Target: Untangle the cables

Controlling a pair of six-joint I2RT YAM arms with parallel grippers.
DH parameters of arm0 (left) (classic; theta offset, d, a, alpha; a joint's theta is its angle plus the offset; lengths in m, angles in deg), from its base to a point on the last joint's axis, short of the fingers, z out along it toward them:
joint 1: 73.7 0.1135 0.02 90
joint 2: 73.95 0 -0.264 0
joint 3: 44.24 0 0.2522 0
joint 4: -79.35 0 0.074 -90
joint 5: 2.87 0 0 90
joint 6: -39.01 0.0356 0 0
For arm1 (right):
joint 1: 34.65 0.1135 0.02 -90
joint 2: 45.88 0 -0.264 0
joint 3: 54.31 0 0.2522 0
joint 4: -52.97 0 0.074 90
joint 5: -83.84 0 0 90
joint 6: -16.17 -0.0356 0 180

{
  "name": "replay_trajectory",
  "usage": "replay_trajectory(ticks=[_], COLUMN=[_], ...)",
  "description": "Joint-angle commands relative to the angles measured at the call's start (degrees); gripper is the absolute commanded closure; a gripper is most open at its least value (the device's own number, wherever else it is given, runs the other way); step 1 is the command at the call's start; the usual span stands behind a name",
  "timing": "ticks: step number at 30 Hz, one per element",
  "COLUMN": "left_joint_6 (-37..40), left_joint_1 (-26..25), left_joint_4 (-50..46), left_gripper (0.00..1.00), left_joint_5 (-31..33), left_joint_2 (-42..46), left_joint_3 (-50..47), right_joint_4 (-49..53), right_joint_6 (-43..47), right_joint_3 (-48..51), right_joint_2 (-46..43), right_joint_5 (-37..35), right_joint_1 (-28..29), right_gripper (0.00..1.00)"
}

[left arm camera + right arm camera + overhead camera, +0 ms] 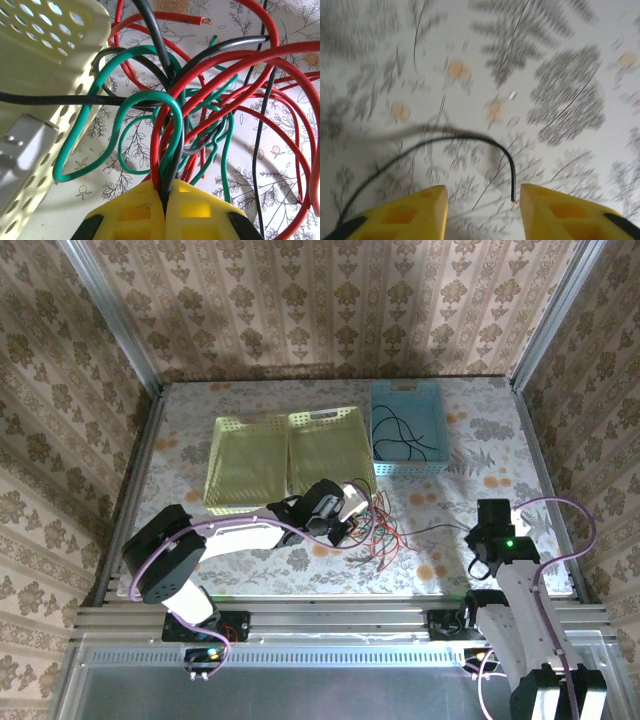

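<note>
The left arm (240, 532) is stretched out low from its base toward the right, with the elbow raised on the left side. The left gripper (166, 200) is closed: its yellow fingers (132, 210) are pressed together, and a bundle of cables (170, 150) is clamped between them. The right arm (520, 610) is folded upright close to its base, the wrist turned downward. The right gripper (482, 210) is held partly open, its fingers set apart, with nothing clamped.
</note>
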Motion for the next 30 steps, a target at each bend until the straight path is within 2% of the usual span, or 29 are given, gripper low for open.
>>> replay_trajectory(ticks=[1, 4, 6, 11, 15, 25, 28, 30], left_joint_6=[1.0, 1.0, 1.1, 1.1, 1.2, 1.8, 1.9, 2.0], left_joint_1=[-0.4, -0.4, -0.5, -0.6, -0.7, -1.1, -1.2, -1.3], left_joint_4=[0.5, 0.5, 0.5, 0.4, 0.6, 0.6, 0.4, 0.4], left_gripper=[1.00, 1.00, 1.00, 1.00, 1.00, 1.00, 1.00, 1.00], left_joint_5=[-1.5, -1.7, -1.8, -1.9, -1.9, -1.5, -1.2, -1.2], left_joint_2=[-1.1, -1.5, -1.8, -2.3, -2.4, -2.4, -2.3, -2.3], left_joint_3=[2.3, 2.7, 3.0, 3.7, 3.7, 3.5, 3.4, 3.4], right_joint_4=[-1.0, -3.0, -6.0, -13.6, -16.0, -15.9, -13.7, -15.6], right_joint_6=[0.3, 3.1, 5.6, 8.4, 8.7, -1.6, -4.5, -6.8], right_joint_3=[-1.2, -2.7, -3.4, -3.7, -6.4, -9.8, -10.1, -8.4], right_joint_2=[-2.4, -4.4, -3.1, 7.5, 15.6, 28.6, 30.6, 31.1], right_joint_5=[2.8, 2.5, 6.1, 18.3, 21.1, 15.2, 12.3, 11.9], right_joint_1=[4.0, 7.9, 10.1, 13.8, 14.3, 14.2, 14.3, 14.3], right_gripper=[0.45, 0.40, 0.39, 0.39, 0.39, 0.40, 0.40, 0.40])
